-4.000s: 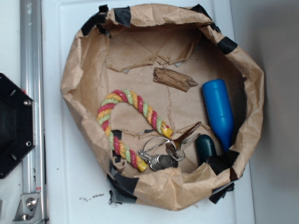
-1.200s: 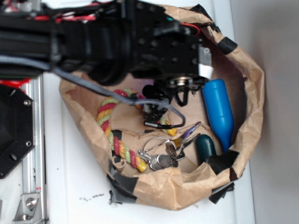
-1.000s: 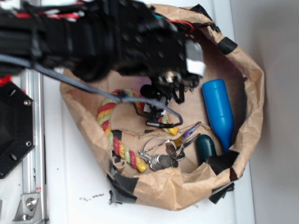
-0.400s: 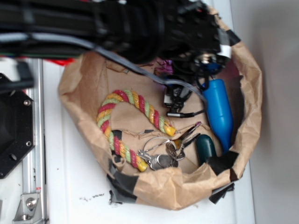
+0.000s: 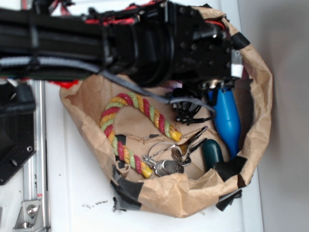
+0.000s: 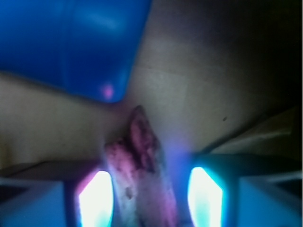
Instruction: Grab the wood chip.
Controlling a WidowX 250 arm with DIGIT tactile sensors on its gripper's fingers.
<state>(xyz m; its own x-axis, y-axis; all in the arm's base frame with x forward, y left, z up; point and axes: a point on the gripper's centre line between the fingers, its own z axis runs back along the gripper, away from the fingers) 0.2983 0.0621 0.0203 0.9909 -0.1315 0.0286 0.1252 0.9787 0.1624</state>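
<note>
In the exterior view the wood chip is hidden entirely beneath the black arm [image 5: 145,43], and the gripper's fingertips are covered by the wrist housing, so their spacing cannot be read there. The neck end of the blue bottle [image 5: 227,118], just beside the gripper, is masked by the same housing. In the wrist view everything is blurred: the wood chip [image 6: 142,165] is seen between the two glowing pads [image 6: 97,201], its near end cut off by the lower edge, and contact with either pad cannot be told. The bottle [image 6: 71,42] beyond the gripper [image 6: 150,198] is cropped by the top and left edges.
</note>
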